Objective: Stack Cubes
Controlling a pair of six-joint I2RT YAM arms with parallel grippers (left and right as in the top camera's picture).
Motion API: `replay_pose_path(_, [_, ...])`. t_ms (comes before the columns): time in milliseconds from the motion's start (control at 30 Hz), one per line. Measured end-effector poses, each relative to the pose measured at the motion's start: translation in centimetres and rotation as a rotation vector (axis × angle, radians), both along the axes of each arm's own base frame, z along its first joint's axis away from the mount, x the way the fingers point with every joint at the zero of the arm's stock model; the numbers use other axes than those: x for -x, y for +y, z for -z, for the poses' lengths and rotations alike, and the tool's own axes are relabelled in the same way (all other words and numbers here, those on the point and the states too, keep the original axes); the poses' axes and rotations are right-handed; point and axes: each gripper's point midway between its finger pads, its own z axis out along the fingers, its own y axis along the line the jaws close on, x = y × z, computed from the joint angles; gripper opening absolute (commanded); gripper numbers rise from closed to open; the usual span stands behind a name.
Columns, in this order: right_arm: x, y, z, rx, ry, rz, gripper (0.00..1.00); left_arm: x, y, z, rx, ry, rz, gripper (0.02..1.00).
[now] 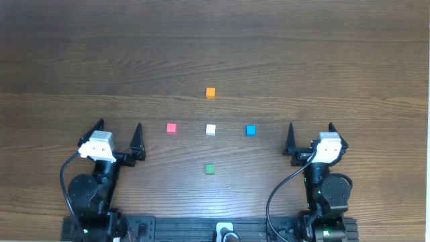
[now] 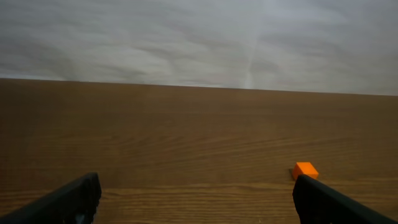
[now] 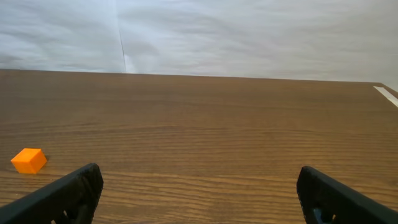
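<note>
- Counted two arms at the near edge of the worktop (image 1: 336, 54): left arm (image 1: 91, 191) and right arm (image 1: 328, 188), with bases on one dark rail (image 1: 175, 225).
- Noted one black cable (image 1: 65, 176) looping beside each arm, two in all.
- Found the left gripper (image 1: 119, 125) spread wide and pinching nothing, with both black fingers pointing away from its base, off to the left of the cubes.
- Found the right gripper (image 1: 310, 126) spread just as wide and likewise holding nothing, off to the right of the cubes.
- Counted five cubes, one of each colour, each resting flat on the worktop apart from the rest, none yet stacked.
- Met first the green cube (image 1: 210, 169), nearest the bases and about midway between the two arms.
- Saw next a row of three running left to right: pink cube (image 1: 172, 128), white cube (image 1: 211, 130), blue cube (image 1: 251, 130).
- Placed the white one in the middle of that row, straight beyond the green.
- Placed the pink one nearer the left gripper and the blue one nearer the right gripper, with neither touched.
- Reached last the orange cube (image 1: 211, 93), farthest out and in line with the white and the green.
- Caught it from both wrist views too, on the wood ahead of the fingers.
- Ended at one pale wall (image 2: 186, 37) behind the far edge of the worktop.
</note>
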Motion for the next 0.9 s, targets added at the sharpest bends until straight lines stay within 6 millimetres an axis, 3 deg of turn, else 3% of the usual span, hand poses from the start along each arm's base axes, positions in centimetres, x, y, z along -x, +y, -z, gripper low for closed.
replay_pose_path(300, [0.0,0.0,0.0,0.0,0.0,0.0,0.993,-0.1,-0.4,0.0,0.079,0.015,0.018,0.998])
replay_pose_path(467, [0.0,0.0,0.0,0.0,0.0,0.0,0.991,-0.6,-1.7,1.6,0.149,0.201,0.078,0.996])
replay_pose_path(600, [0.0,0.0,0.0,0.001,0.0,0.0,0.993,-1.4,-3.4,0.0,0.199,0.388,0.155,0.998])
replay_pose_path(767, [0.0,0.0,0.0,0.0,0.001,0.0,0.991,-3.8,-5.6,-2.9,0.215,0.6,0.223,0.996])
replay_pose_path(900, [0.0,0.0,0.0,0.001,0.001,0.0,0.993,-5.7,-8.2,-2.6,0.184,0.764,0.269,0.998])
